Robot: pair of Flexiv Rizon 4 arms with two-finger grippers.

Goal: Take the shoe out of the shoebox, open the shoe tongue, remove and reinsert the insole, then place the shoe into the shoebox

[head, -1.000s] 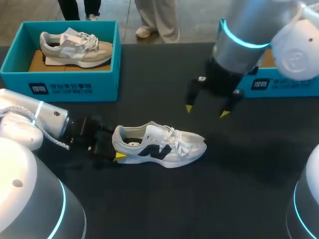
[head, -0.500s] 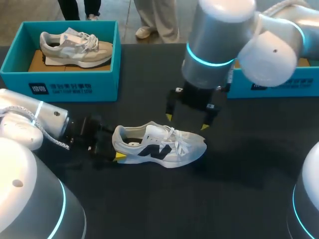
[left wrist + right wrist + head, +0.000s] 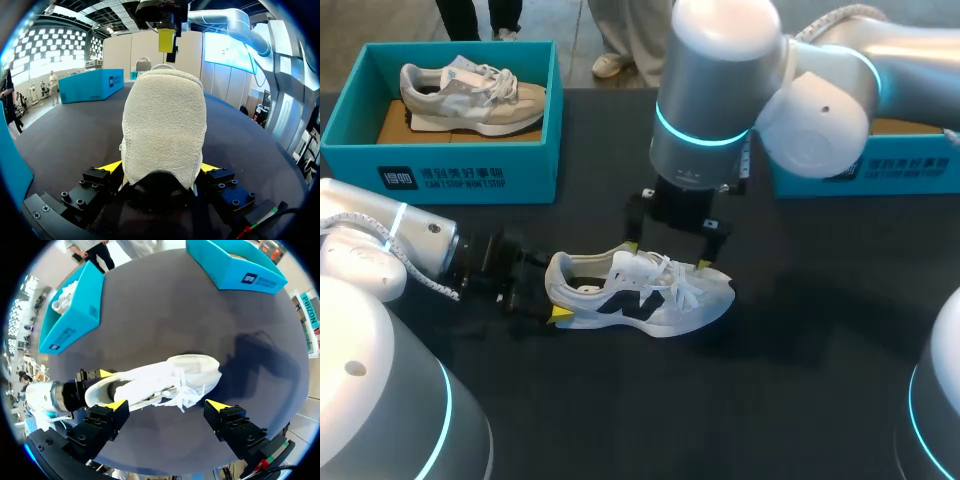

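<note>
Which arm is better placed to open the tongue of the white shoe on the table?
Right. The right gripper hangs open just above the shoe; the left gripper is shut on its heel, probably steadying it.

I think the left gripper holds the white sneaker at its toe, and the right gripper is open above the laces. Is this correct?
Not fully. The left gripper holds the white sneaker at its heel, not its toe: the left wrist view shows the heel clamped between the yellow fingertips. The right gripper is indeed open above the laces.
</note>
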